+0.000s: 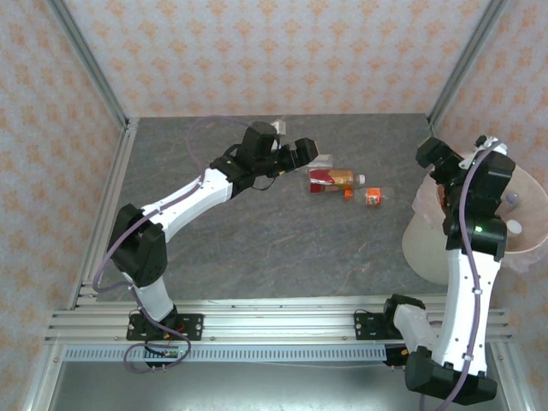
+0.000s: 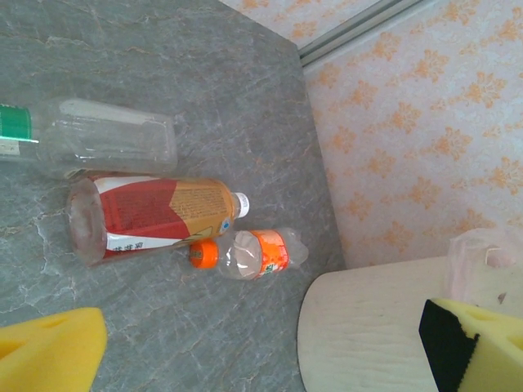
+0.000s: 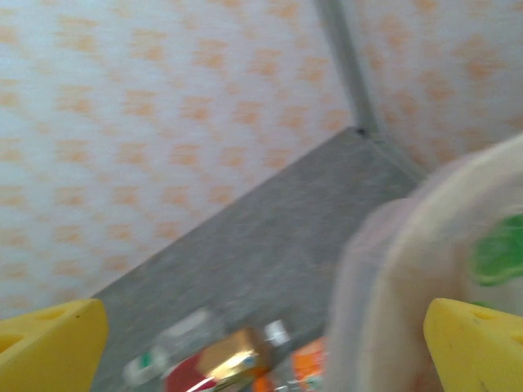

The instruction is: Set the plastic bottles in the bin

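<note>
- Your left gripper [image 2: 261, 353] stood spread wide. Its yellow foam pads [image 2: 49, 351] sat at opposite sides of the left wrist view with nothing between them. It hung over the worktop [image 1: 257, 248] near the far edge, just left of the loose bottles.
- Your right gripper [image 3: 261, 351] was also wide open and empty, with its yellow pads far apart. It was poised at the left rim of the bin [image 1: 425, 244].
- The worktop was grey and matte, with a stone pattern and pale veins.
- Three plastic bottles [image 1: 332, 178] lay on their sides close together near the far edge, right of centre and apart from the bin.
- The clear bottle [image 2: 106, 139] was transparent and ribbed, with squarish shoulders. It had a green-and-white label band at one end and lay nearest the far edge.
- The red-labelled bottle [image 2: 151, 216] was round and amber-tinted, with a white cap and a red, gold and white wrap label. The dark print on the white band was too small to read. It lay just beside the clear bottle.
- The small bottle [image 2: 257, 251] was crushed and clear, with an orange label and an orange cap. Its cap lay just beside the red-labelled bottle.
- The bin was round with a pale beige matte wall, and a translucent pinkish bag was folded over its rim. It sat at the right edge of the worktop.
- Pale caps [image 1: 512, 199] showed inside the bin. A green patch there was too blurred to name.
</note>
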